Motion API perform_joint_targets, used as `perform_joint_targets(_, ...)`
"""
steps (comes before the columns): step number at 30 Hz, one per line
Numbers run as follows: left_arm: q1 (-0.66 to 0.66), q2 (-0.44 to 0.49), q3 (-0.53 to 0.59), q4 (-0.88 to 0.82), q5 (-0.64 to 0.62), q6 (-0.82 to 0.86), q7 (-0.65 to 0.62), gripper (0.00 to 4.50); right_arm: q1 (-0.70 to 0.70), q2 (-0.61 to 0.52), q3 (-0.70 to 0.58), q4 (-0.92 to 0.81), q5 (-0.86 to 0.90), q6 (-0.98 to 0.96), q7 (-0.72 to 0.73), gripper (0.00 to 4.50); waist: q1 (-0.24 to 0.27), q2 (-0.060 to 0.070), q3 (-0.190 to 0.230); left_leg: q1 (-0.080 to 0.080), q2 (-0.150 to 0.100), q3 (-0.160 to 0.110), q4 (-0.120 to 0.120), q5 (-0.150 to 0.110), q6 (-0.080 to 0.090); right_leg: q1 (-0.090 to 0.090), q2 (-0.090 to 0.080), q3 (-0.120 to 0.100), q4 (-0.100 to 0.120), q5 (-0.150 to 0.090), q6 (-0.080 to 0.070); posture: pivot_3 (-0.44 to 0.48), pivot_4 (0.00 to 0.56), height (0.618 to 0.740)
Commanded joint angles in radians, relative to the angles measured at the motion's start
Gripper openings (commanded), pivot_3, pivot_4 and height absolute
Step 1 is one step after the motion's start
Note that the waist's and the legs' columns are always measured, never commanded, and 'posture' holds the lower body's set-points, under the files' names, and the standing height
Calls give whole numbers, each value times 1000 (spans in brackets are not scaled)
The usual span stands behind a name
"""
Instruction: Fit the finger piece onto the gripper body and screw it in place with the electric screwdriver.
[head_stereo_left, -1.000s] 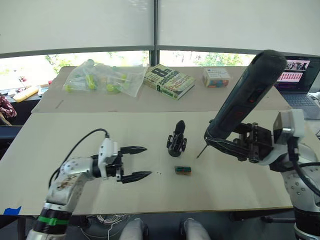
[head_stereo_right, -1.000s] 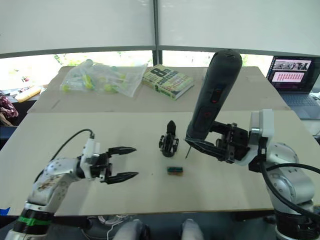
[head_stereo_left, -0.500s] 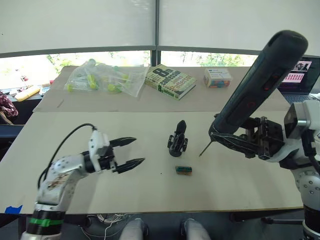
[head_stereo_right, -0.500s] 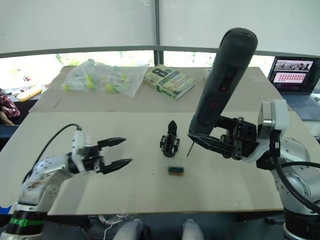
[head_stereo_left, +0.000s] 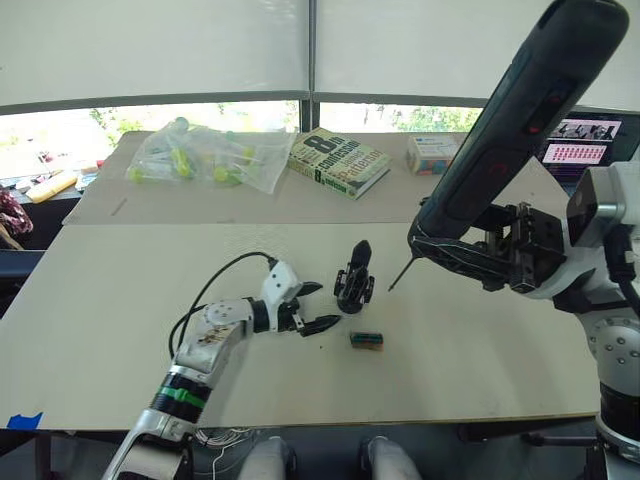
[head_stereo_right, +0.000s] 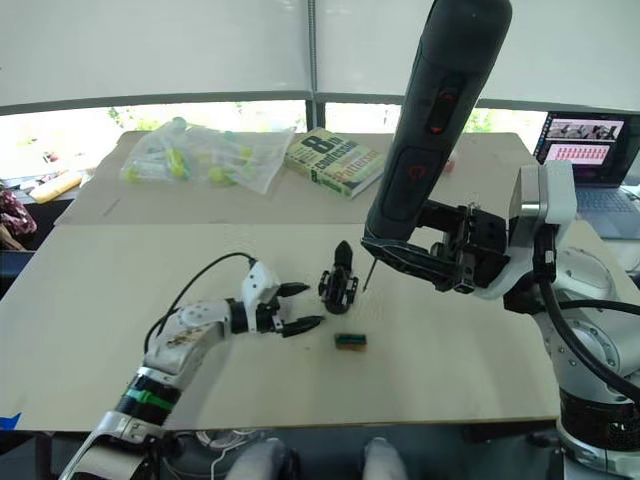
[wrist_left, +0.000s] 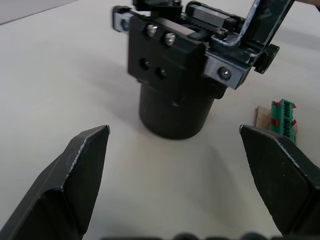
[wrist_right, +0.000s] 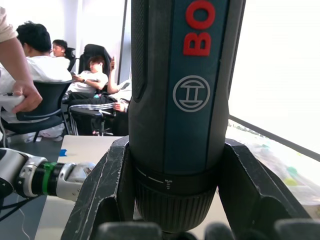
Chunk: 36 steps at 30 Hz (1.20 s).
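The gripper body (head_stereo_left: 354, 284) stands upright mid-table, a pointed black finger rising from its top. A loose finger piece is out of view. My left gripper (head_stereo_left: 325, 305) lies open on the table just left of the body, its fingertips (wrist_left: 92, 142) either side of the round base (wrist_left: 172, 112) without touching. My right gripper (head_stereo_left: 452, 258) is shut on the lower end of the electric screwdriver (head_stereo_left: 510, 130). The tool tilts up to the right. Its bit tip (head_stereo_right: 365, 287) hangs just right of the body.
A small green-brown box (head_stereo_left: 366, 340) lies in front of the body. On the far table lie a book (head_stereo_left: 338, 160), a plastic bag of yellow-green items (head_stereo_left: 205, 158) and a small carton (head_stereo_left: 432, 153). A laptop (head_stereo_left: 588, 152) sits at the far right. Seated people (wrist_right: 50, 82) appear behind.
My left gripper has come down and moved right, up to the gripper body. The right arm has lifted the screwdriver and brought its bit a little closer to the body.
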Motion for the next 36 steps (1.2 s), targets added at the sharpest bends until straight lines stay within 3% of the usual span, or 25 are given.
perform_joint_targets(1,-40,-28,-22,55,37,-68,-9,4411,-29,1,-22,-11,30,-2,-4,1941,0,0,0,0,0,0,0,0,0,0,0,0,0,0,0,0,150,740)
perform_joint_targets(16,-130,-145,-11,244,79,-150,9,4411,-9,-2,-25,-26,17,-8,-24,1941,3,0,0,-1,0,0,1,0,1,0,-1,0,0,0,0,0,150,740)
perform_joint_targets(19,-142,-143,-3,266,78,-153,0,3717,3,-5,-32,-31,17,-10,-26,1941,4,0,0,0,0,0,1,0,1,0,-1,0,0,0,0,0,150,740)
perform_joint_targets(22,-157,-131,-2,295,79,-168,-34,2402,15,-7,-38,-35,18,-11,-25,1941,6,0,0,0,0,0,1,0,1,0,-1,0,0,0,0,0,150,740)
perform_joint_targets(30,-253,-99,7,448,63,-276,-240,2326,36,-25,-51,-35,28,-4,-10,1941,0,-1,0,-1,0,0,1,-1,1,-1,-1,-1,0,0,1,0,150,740)
perform_joint_targets(36,-337,-102,12,618,113,-397,-278,2326,50,-32,-55,-36,29,-4,0,1941,0,-1,1,-2,-1,0,1,-1,1,-1,-1,-1,0,0,1,0,150,740)
